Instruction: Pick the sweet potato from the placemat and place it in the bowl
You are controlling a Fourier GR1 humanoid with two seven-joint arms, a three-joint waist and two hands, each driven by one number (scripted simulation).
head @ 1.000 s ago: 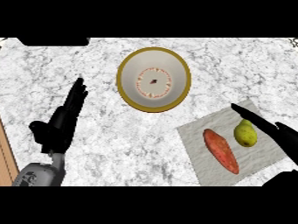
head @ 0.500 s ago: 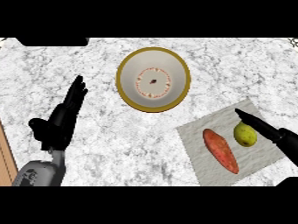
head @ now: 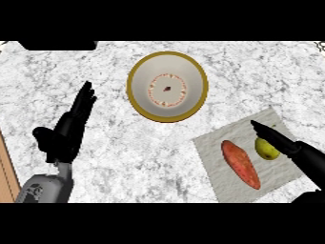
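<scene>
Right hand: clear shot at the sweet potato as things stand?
Probably yes: the right hand is open over the placemat, and the sweet potato lies uncovered. The pear sits beside it on the hand's side and may get bumped.

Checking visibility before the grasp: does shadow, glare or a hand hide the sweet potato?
Head view: the sweet potato lies evenly lit on the placemat, no glare or dark shadow on it; the right hand overlaps only the green fruit beside it.

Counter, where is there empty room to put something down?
Bare counter lies between the left robot hand and the placemat, below the bowl, and right of the bowl. The placemat is crowded: sweet potato, pear and the right robot hand over it.
</scene>
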